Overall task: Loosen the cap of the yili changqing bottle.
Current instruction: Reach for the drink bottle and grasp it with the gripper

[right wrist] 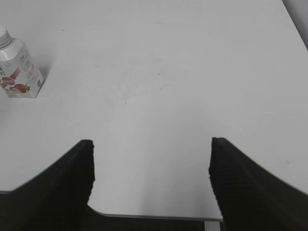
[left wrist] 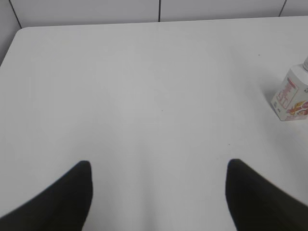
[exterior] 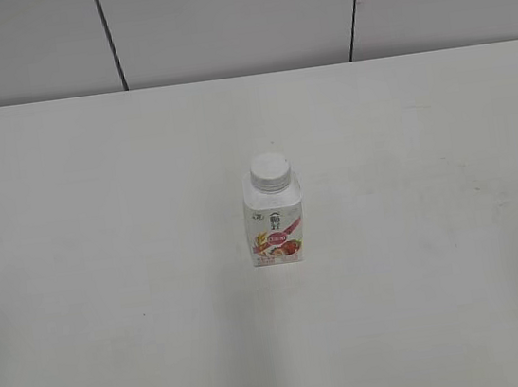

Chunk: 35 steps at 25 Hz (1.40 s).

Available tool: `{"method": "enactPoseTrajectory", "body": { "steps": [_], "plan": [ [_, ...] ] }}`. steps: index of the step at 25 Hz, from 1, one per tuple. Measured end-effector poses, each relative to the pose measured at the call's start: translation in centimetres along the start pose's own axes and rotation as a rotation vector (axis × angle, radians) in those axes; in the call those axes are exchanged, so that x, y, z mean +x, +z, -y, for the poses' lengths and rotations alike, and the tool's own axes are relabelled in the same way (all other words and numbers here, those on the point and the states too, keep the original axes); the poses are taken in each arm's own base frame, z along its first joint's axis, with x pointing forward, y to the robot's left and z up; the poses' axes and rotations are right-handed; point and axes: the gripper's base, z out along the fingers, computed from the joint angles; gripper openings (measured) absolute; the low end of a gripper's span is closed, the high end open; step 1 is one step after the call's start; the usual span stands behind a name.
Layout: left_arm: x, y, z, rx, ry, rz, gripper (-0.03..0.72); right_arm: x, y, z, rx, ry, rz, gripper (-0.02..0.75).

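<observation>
A pale panelled wall with two dark vertical seams backs a plain white table [exterior: 107,271] that carries a single object. The yili changqing bottle [exterior: 275,222] stands upright near the middle of the table, well clear of every edge and corner, its pink-red fruit label turned toward the near edge. The cap [exterior: 269,171] sits square on the neck, apparently still fully seated. Neither arm enters the exterior view. In the left wrist view the left gripper [left wrist: 159,192] hangs over bare table with its two dark fingers [left wrist: 67,202] spread wide and nothing between them; the bottle appears only at the right margin, well apart. In the right wrist view the right gripper [right wrist: 151,185] is likewise spread and empty, poised over the near edge of the table, with the bottle far off toward the upper left.

The step in hand appears to be the approach. Done well, one gripper would close on the squarish body below the shoulders, across two flat faces, so the bottle cannot spin; the other would descend centred on the ribbed rim and turn about the neck's axis. An off-centre grasp would likely tip so light a bottle.
</observation>
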Motion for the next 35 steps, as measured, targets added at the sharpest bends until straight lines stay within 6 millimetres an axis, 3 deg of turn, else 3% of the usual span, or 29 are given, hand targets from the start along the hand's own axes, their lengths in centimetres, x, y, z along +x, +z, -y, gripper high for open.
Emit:
{"method": "enactPoseTrajectory", "body": {
  "steps": [35],
  "plan": [
    [0.00, 0.00, -0.05, -0.006, 0.003, 0.000, 0.523, 0.00, 0.00, 0.00, 0.000, 0.000, 0.000, 0.585]
  ]
}}
